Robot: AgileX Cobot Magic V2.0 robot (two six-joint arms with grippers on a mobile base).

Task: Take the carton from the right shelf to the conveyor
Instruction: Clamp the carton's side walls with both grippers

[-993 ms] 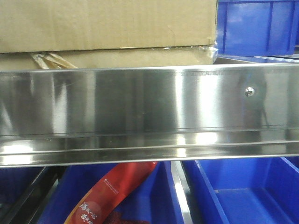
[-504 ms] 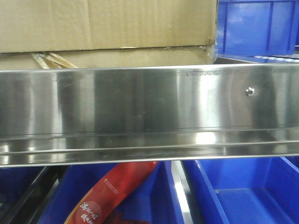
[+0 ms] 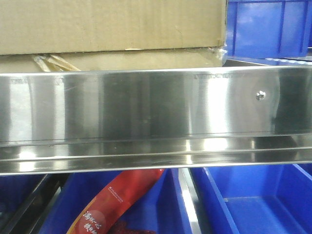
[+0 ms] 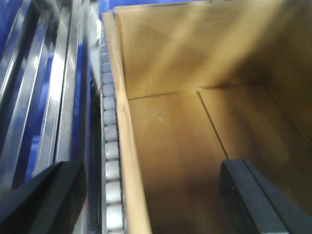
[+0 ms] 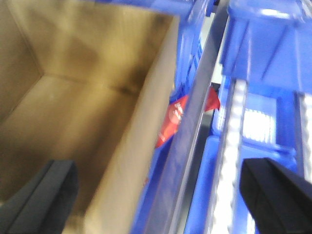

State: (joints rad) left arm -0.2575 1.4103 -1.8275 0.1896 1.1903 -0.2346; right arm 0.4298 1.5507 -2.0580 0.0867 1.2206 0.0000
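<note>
The left hand is held wide astride the nine o'clock wall of the carton, the right hand likewise at three o'clock. With the carton on the right shelf, both walls are best pinched evenly before lifting.

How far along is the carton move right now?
Early. Done: the left gripper and right gripper each straddle a wall of the carton, jaws open. In hand: nothing gripped; it sits on the right shelf. Left: clamp, lift, carry to the conveyor, not in view.
</note>
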